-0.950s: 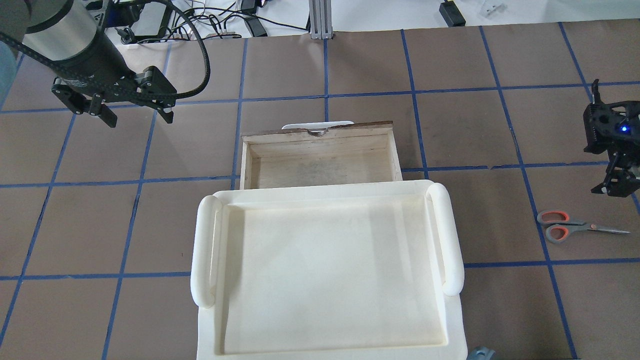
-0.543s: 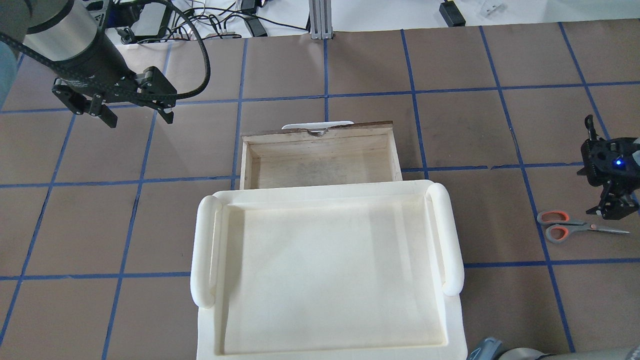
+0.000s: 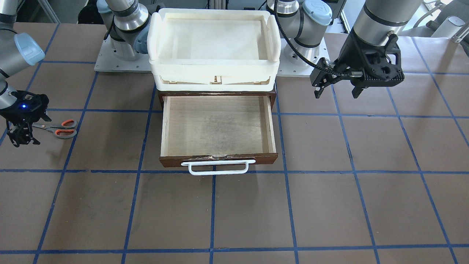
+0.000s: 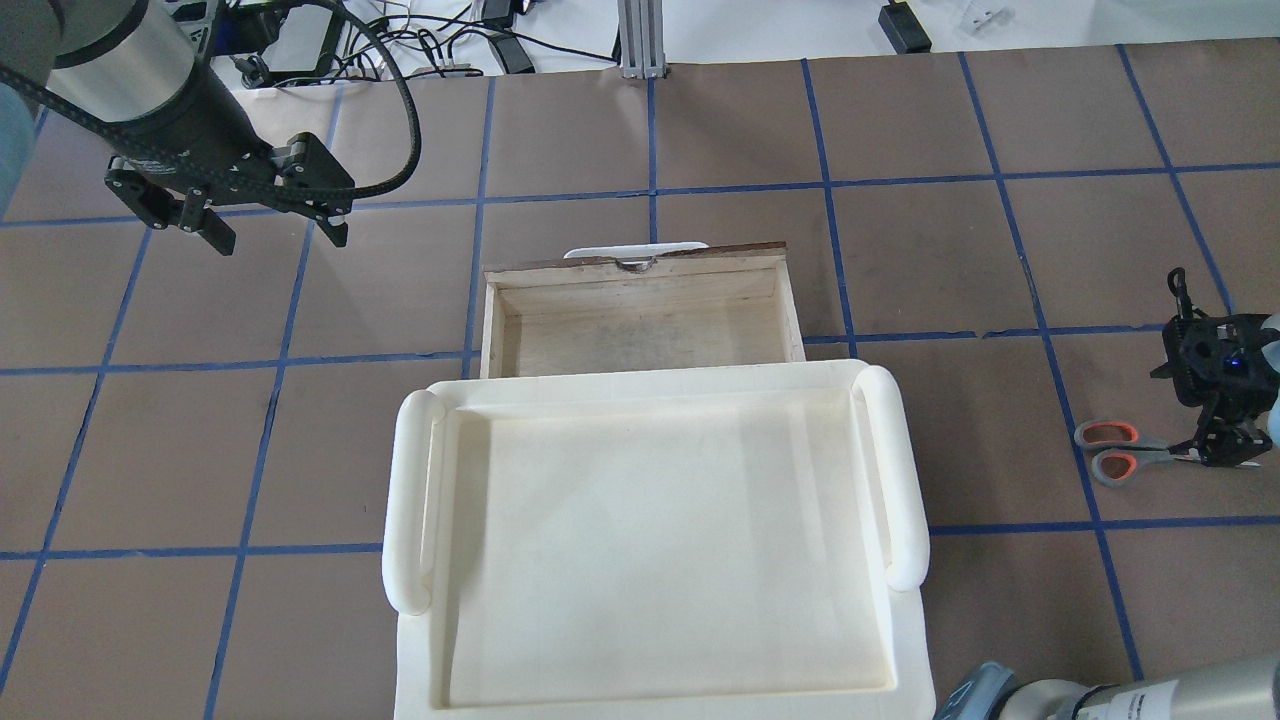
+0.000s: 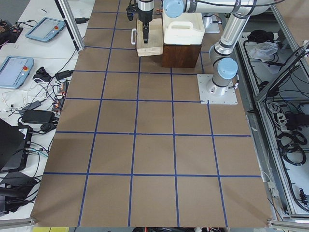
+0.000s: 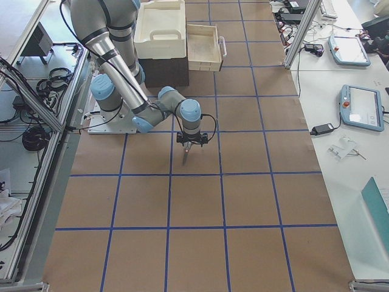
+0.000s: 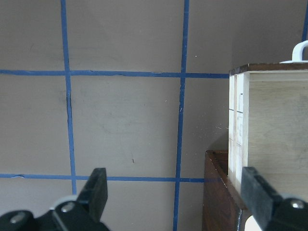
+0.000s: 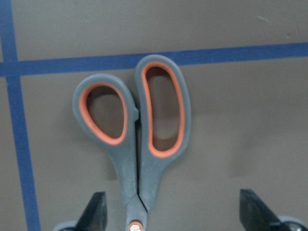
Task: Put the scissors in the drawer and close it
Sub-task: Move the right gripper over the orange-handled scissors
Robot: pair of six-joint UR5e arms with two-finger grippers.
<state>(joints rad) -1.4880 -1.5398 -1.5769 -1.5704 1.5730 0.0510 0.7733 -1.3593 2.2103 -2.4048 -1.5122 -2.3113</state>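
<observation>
- Hovering low over the scissors (image 4: 1128,455), the right gripper (image 4: 1222,452) has its two fingers spread wide and grips nothing.
- In the right wrist view one finger (image 8: 96,211) shows at the lower left and the other at the lower right, with the scissors' pivot between them; neither finger touches the scissors (image 8: 129,173).
- The scissors lie flat on the table (image 4: 950,250), well to the right of the drawer (image 4: 640,268), just beside a blue tape line.
- Their blades are shut and mostly hidden under the right gripper; whether the fingertips reach the table I cannot tell.
- Their long axis runs across the table in the overhead view: the grey and orange handles point toward the tray (image 4: 640,385) and drawer, the blades toward the table's right end.
- From the front, the handles (image 3: 63,128) stick out beside the right gripper (image 3: 22,141).
- The left gripper (image 4: 280,240) hangs above bare table to the left of the drawer, fingers apart, holding nothing.
- The left wrist view shows its fingers (image 7: 96,192) wide, with the drawer's side wall at the right edge.
- The drawer (image 3: 273,128) stands pulled out, its pale wood floor bare, its white handle (image 3: 218,168) on the front facing away from the robot.
- The cream tray (image 3: 214,68) sits on top of the dark brown cabinet (image 3: 161,96) that the drawer slides out of.
</observation>
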